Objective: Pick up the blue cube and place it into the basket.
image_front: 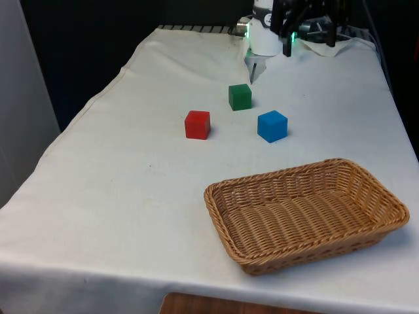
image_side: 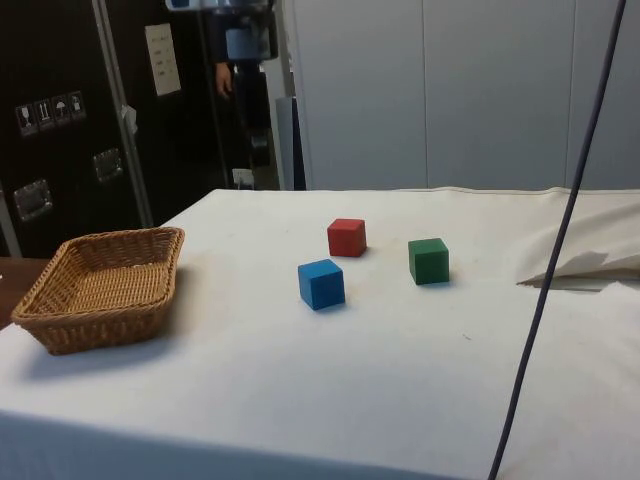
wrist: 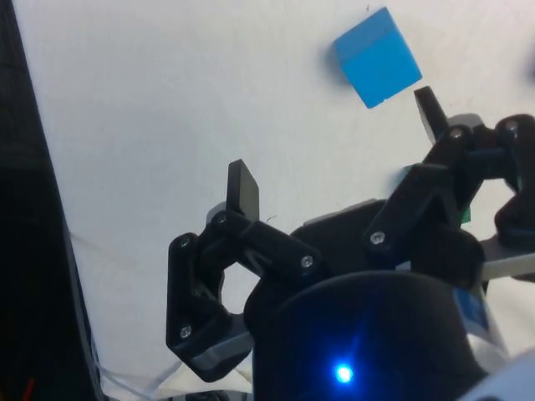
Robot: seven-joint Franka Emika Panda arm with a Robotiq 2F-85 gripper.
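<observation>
— Progress check from my end, front view first: blue cube (image_front: 272, 125) sits on the cloth, untouched as far as I can judge, just beyond the basket's (image_front: 226, 216) far rim. Red cube (image_front: 197, 124) is off to the front view's left of it, green cube (image_front: 239, 97) a little farther back. Nothing lies in the basket.

— And the arm?

— Up at the table's far end, well apart from the blue cube. I wouldn't call the fingers from that angle. From the side view the blue cube (image_side: 321, 284) is the nearest of the three to the camera, red cube (image_side: 346, 237) behind it, green cube (image_side: 428, 260) off to one side, and the basket (image_side: 50, 325) stands well apart from all of them — nothing inside it there either.

— Wrist view?

— That settles the hand. Gripper (wrist: 334, 142) is spread wide, the two black fingers far apart with bare white cloth between them — holding nothing. Blue cube (wrist: 377, 57) lies ahead of the fingertips, apart from both, not between them.

— So where are we?

— At the start, I'd say. No grasp made, no lift, no placing. What's left is everything: bring the hand over the blue cube, lower around it, close, carry it across and release it into the basket.
</observation>
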